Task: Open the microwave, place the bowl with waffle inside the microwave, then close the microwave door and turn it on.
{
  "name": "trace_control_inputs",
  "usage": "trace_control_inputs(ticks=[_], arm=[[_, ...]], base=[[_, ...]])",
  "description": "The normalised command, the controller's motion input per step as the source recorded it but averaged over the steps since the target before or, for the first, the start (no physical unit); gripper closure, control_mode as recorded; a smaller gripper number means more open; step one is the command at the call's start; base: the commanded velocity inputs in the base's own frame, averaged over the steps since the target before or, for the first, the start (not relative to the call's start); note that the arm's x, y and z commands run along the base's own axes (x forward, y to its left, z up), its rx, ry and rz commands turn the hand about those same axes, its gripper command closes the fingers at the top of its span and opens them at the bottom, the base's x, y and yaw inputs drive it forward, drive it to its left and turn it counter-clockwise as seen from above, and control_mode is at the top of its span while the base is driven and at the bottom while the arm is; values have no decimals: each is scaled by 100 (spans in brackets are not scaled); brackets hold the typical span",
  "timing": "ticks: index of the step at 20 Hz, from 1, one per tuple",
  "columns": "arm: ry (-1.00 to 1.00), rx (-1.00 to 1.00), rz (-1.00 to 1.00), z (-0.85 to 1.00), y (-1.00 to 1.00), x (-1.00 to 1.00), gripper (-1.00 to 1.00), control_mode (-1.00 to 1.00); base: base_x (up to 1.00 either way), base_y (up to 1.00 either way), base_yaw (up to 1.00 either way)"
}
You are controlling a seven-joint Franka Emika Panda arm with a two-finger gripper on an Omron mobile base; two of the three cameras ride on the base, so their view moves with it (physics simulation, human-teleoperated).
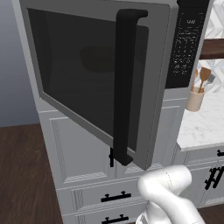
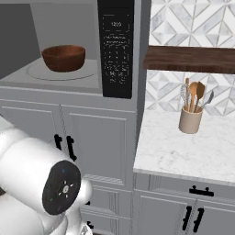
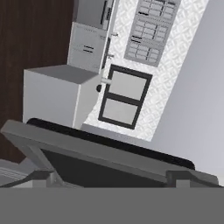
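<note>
Left base view: the microwave door (image 1: 94, 74) hangs swung out, bar handle (image 1: 124, 83) at 3 o'clock on it. Right base view: the bowl (image 2: 64, 57) sits inside the microwave (image 2: 69, 50), marble counter (image 2: 183, 147) at 4 o'clock. Hand view: gripper (image 3: 111, 177) jaws spread wide, holding nothing, beside the door's inner side.

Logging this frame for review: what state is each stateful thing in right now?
microwave door: swung partly open
microwave: cavity exposed, bowl inside
bowl with waffle: upright on the turntable
gripper: open, holding nothing
cabinet doors: closed
utensil cup: upright on counter
</note>
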Motion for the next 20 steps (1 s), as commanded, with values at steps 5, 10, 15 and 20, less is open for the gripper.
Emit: trace_control_inputs(ticks=[5, 10, 15, 20], arm=[[-2, 11, 0, 0, 50, -84, -100, -100], [0, 16, -2, 0, 73, -32, -100, -100], [0, 10, -23, -6, 91, 6, -100, -100], [-3, 9, -42, -11, 80, 29, -100, -100]], base=[[0, 0, 0], [0, 0, 0], [0, 0, 0], [0, 0, 0]])
